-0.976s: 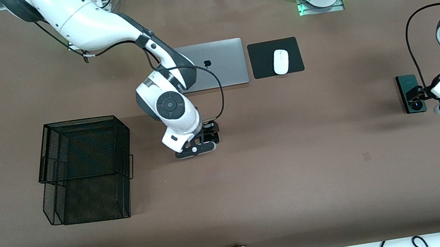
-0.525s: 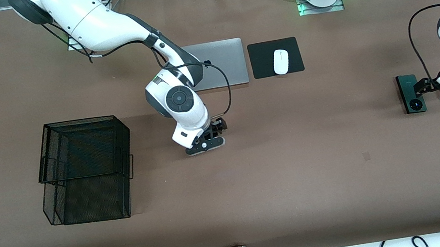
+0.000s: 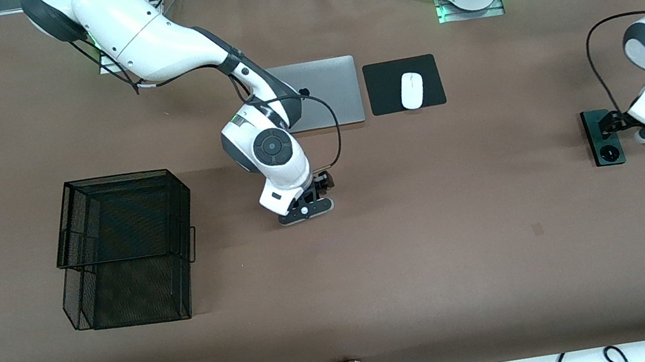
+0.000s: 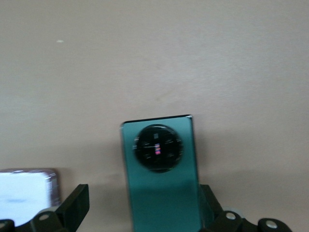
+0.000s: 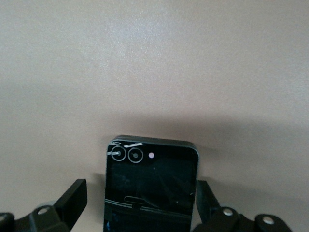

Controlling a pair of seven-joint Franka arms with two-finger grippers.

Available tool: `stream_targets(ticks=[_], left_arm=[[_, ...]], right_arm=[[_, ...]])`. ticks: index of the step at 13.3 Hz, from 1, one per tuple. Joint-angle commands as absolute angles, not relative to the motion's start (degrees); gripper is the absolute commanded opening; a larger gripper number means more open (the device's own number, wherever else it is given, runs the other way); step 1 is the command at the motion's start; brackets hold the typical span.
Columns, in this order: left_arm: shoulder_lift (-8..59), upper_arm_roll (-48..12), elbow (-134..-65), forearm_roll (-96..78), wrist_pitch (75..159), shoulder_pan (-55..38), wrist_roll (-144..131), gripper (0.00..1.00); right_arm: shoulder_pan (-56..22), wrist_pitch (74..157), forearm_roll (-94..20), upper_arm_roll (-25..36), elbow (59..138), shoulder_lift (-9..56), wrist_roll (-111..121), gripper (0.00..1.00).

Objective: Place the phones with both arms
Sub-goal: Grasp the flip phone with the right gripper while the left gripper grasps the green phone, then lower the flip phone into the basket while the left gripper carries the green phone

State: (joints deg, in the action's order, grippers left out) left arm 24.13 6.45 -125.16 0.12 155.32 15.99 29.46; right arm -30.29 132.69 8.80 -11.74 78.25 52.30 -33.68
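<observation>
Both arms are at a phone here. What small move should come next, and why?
Probably lower the left pincer further before closing it. The right pincer is open with its fingers on either side of the black flip phone, which lies flat on the table. The left pincer is open but still above the dark green phone. Neither phone is gripped yet, so closing should come before any lift.

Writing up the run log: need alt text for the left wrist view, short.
A long dark green phone with a round black camera ring lies flat on the brown table, below the open fingers of the left gripper. Neither finger clearly touches it. A pale, blurred object sits at the picture's edge beside one finger.
</observation>
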Motion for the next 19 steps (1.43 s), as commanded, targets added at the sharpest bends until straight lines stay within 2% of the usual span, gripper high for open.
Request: stream_targets(ticks=[1,3,6,7,9,11,12,14,17,19], left_arm=[[24.3,4.7,-125.7,-1.6,156.2,17.0,30.6,1.0],[24.8,2.4,-125.7,-1.7,156.2,19.5,30.6,1.0],[26.3,-5.0,-125.7,-1.7,157.1,27.7,30.6,1.0],[26.9,-5.4,-125.7,-1.7,158.2,28.6,30.5,1.0],[27.6,-5.4,-125.7,-1.7,158.7,28.7,30.5,1.0],[27.8,-5.4,-125.7,-1.8,158.8,29.0,29.8,1.0],[27.9,-5.4,-125.7,-1.8,158.8,29.1,29.6,1.0],[28.5,-5.4,-125.7,-3.1,158.9,29.3,29.6,1.0],[29.4,-5.4,-125.7,-6.6,160.3,29.3,29.5,1.0],[29.7,-5.4,-125.7,-7.6,160.3,29.2,29.5,1.0]], right_arm=[[-30.8,133.6,10.1,-11.3,78.0,53.1,-33.8,1.0],[-30.8,133.6,10.5,-11.3,78.7,53.1,-33.7,1.0],[-30.8,133.6,11.7,-11.2,79.3,53.1,-33.9,0.98],[-30.8,133.6,12.2,-11.2,79.5,53.1,-34.0,0.86],[-30.8,133.5,12.2,-11.2,79.4,53.0,-34.0,0.28],[-30.6,133.2,12.0,-11.2,78.9,52.3,-33.8,0.05],[-30.2,132.5,11.7,-11.1,78.9,51.0,-33.8,0.0],[-28.3,127.0,11.7,-9.9,78.9,45.5,-33.9,0.0],[-27.8,121.4,11.5,-2.5,79.0,36.4,-35.2,0.0],[-25.0,115.3,11.4,0.1,79.1,32.4,-30.7,0.0]])
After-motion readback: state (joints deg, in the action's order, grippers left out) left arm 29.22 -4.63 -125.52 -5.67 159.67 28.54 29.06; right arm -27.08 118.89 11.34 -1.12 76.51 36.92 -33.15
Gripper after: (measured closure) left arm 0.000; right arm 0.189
